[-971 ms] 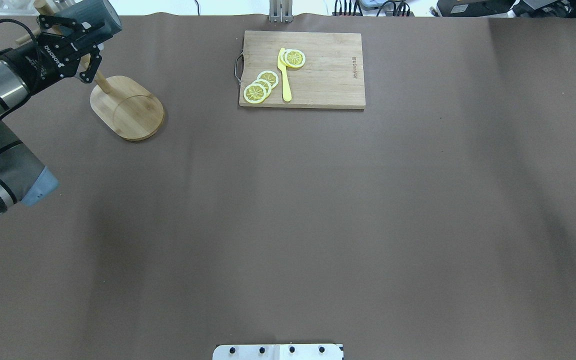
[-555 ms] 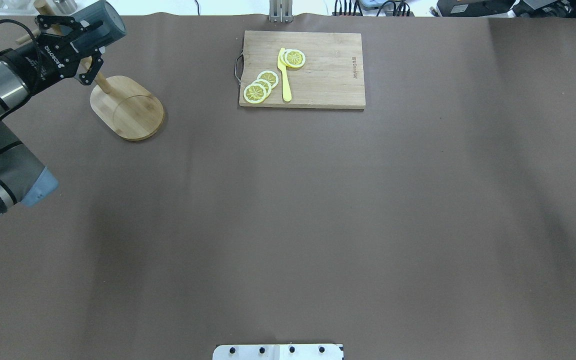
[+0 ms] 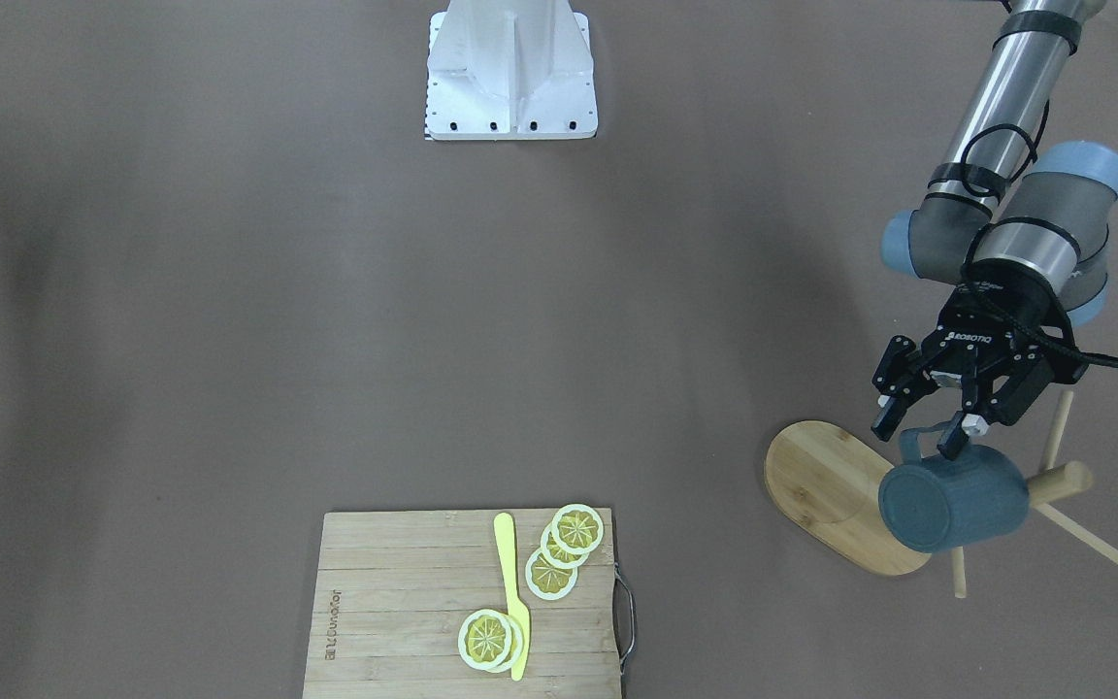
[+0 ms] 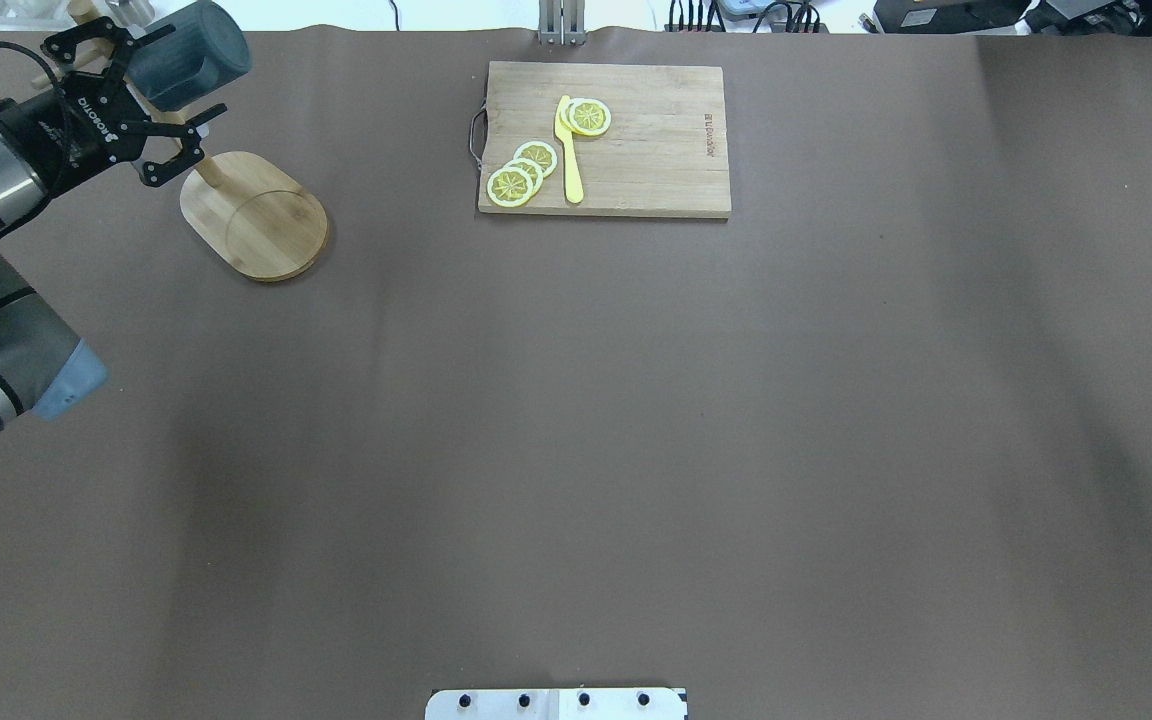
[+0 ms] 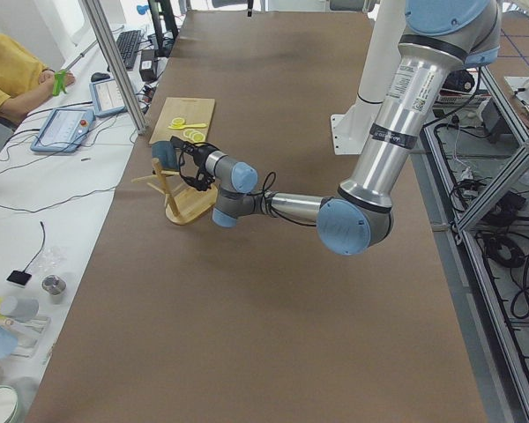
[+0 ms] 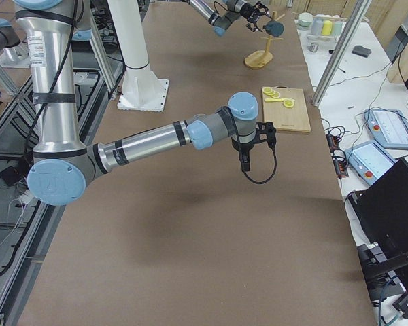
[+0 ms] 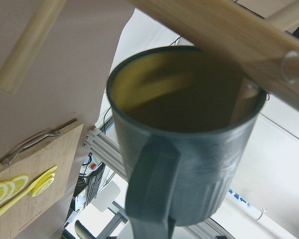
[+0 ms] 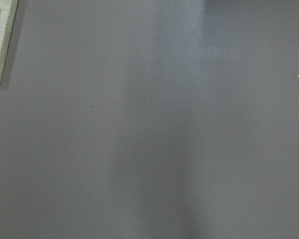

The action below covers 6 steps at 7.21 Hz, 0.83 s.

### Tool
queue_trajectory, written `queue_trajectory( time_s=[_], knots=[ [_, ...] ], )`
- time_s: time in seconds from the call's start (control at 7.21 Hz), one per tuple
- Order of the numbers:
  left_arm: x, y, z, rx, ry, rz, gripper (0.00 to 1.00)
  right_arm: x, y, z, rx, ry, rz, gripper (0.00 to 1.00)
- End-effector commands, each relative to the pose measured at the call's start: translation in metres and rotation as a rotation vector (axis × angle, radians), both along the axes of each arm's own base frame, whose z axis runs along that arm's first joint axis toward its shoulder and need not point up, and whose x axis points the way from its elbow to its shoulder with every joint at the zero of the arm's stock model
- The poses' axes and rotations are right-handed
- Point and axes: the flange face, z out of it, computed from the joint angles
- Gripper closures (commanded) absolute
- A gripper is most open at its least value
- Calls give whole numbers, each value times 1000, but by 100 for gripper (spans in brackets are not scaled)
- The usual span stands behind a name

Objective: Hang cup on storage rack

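The dark blue-teal cup [image 4: 188, 52] lies on its side up on the bamboo storage rack [image 4: 256, 215], against the post. In the front view its base [image 3: 947, 507] faces the camera and its handle points at my left gripper [image 3: 918, 437]. That gripper is open, with a finger on each side of the handle and not clamping it. The left wrist view shows the cup's yellow inside [image 7: 184, 94], the handle close up, the rack post [image 7: 224, 30] above it, and a thin peg reaching into its mouth. My right gripper [image 6: 247, 159] hangs over bare table; it is open.
A rectangular cutting board [image 4: 604, 138] with lemon slices [image 4: 521, 175] and a yellow knife [image 4: 568, 150] lies at the table's far middle. The rack's oval base [image 3: 831, 485] sits at the far left. Brown table cloth and an edge of the cutting board show in the right wrist view.
My left gripper was shut on the cup's handle and has opened. The hand has drawn back a little to the left, and the cup stays on the rack.
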Motion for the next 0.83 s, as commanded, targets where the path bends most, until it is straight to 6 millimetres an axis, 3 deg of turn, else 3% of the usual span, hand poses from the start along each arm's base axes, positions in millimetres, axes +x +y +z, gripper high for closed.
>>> queue_trajectory(
  time_s=[0.0,0.14,0.28,0.42,0.69],
  knots=[
    [-47,28,28,139,-129,8,2,0,0,0,-1,0,0,0],
    [-79,48,52,264,-336,-15,2,0,0,0,-1,0,0,0],
    [-115,54,74,357,-519,-55,2,0,-1,-1,5,-1,0,0],
    [-141,48,89,413,-715,-72,2,0,-1,-3,13,-3,0,0],
    [-194,54,146,577,-1297,-90,2,3,-3,-2,21,10,10,0]
  ],
)
